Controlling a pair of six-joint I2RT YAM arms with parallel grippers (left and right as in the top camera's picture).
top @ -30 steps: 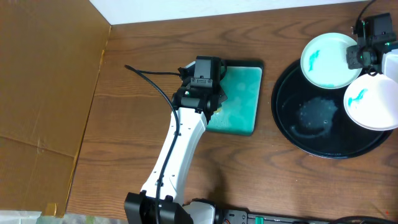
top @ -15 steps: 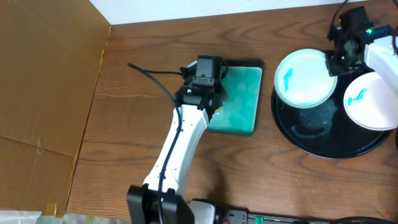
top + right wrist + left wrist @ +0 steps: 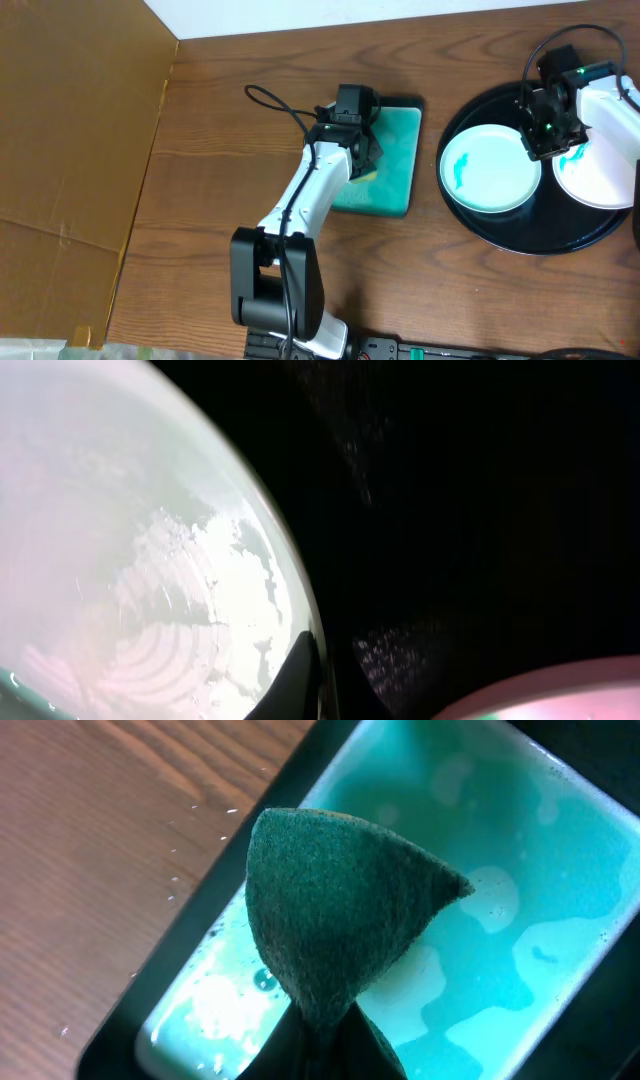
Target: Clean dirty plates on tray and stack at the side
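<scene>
**A:** Overhead view, and the right gripper [image 3: 543, 140] is down on the black tray [image 3: 530, 228]. Its jaws are pinched on the 3 o'clock rim of the pale-mint plate [image 3: 488, 170].

**B:** That plate lies flat in the tray's 9 o'clock half, with a teal smear near its own 9 o'clock edge. The right wrist view shows one dark fingertip [image 3: 305, 670] sitting right on the rim, with black tray beyond.

**A:** And the white plate [image 3: 600, 180]?

**B:** It's at the tray's 3 o'clock side, just beside the first plate. It's partly under the arm and cut off by the frame edge.

**A:** Now the left gripper [image 3: 360, 160]. It hangs over the 9 o'clock edge of the teal tray [image 3: 392, 165], well apart from the black one.

**B:** The left wrist view shows the jaws closed narrow on a green sponge [image 3: 340, 935], which is folded up into a peak. The teal tray below is wet and puddled. I can't tell whether the sponge touches it.

**A:** There's a wooden table [image 3: 220, 200] underneath and cardboard [image 3: 70, 150] at 9 o'clock.
</scene>
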